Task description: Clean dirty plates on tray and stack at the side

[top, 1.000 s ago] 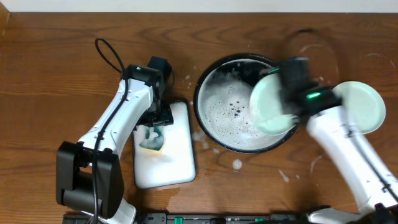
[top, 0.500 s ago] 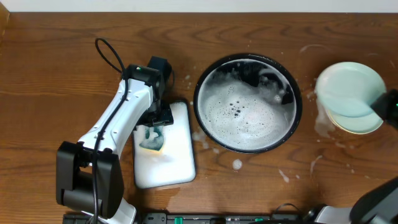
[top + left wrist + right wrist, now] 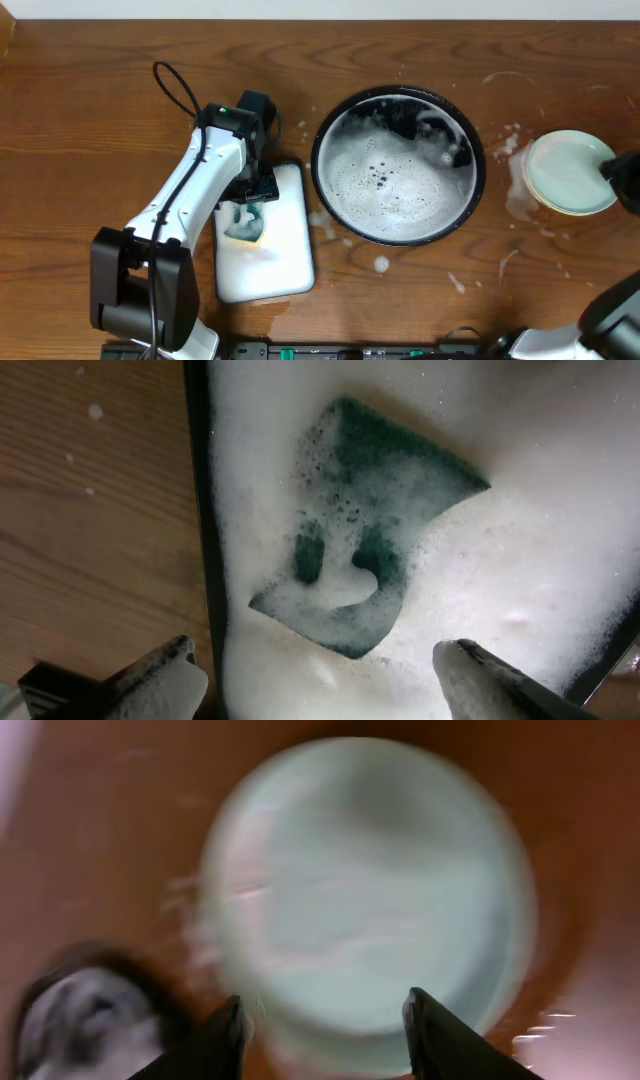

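Note:
The black tray of white foam stands mid-table and holds no plate that I can see. A pale mint-green plate lies on top of a stack on the wet tabletop to its right; no red smear shows on it. It fills the blurred right wrist view. My right gripper is at the stack's right edge, jaws open and empty above the plate. My left gripper hovers open over a green sponge.
The sponge lies in foam on a black rounded-rectangle tray left of the round black tray. Soap splashes dot the wood around it. A black cable loops at the back left.
My right gripper carried the mint plate from over the black tray to the right, set it on the stack and opened. The left arm has not moved.

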Controlling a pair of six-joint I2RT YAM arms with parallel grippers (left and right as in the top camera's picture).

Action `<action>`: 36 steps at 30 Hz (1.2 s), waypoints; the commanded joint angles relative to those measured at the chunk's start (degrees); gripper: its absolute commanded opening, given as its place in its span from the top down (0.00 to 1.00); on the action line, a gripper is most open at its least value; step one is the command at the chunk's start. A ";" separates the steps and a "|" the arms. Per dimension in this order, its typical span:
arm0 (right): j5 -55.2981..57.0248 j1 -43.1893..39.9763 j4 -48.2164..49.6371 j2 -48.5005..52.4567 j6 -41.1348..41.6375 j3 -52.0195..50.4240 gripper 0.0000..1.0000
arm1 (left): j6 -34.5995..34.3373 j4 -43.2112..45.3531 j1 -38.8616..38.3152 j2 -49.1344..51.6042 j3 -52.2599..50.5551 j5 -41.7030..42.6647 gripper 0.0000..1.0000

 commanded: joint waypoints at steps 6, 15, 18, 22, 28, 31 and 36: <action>-15.74 20.02 -6.71 -22.84 -7.82 0.74 0.42 | -0.02 -0.33 0.26 -0.02 0.02 0.13 0.19; -15.61 40.98 -6.93 -34.86 -7.80 0.74 0.01 | -0.04 -0.33 0.28 -0.02 0.02 0.13 0.19; -13.07 42.47 -8.52 -36.57 -12.04 0.74 0.01 | -0.04 -0.33 0.28 -0.02 0.02 0.13 0.19; -11.54 41.48 -12.15 -39.74 -18.84 0.74 0.01 | -0.04 -0.33 0.26 -0.02 0.02 0.13 0.19; 3.10 42.01 -10.32 -46.64 -22.40 -3.80 0.01 | -0.04 -0.33 0.26 -0.02 0.02 0.13 0.19; 10.54 42.12 -1.64 -52.89 -22.40 -12.92 0.01 | -0.04 -0.33 0.26 -0.02 0.02 0.13 0.19; 11.89 42.12 3.96 -63.76 -22.38 -27.58 0.01 | -0.04 -0.33 0.28 -0.02 0.02 0.13 0.19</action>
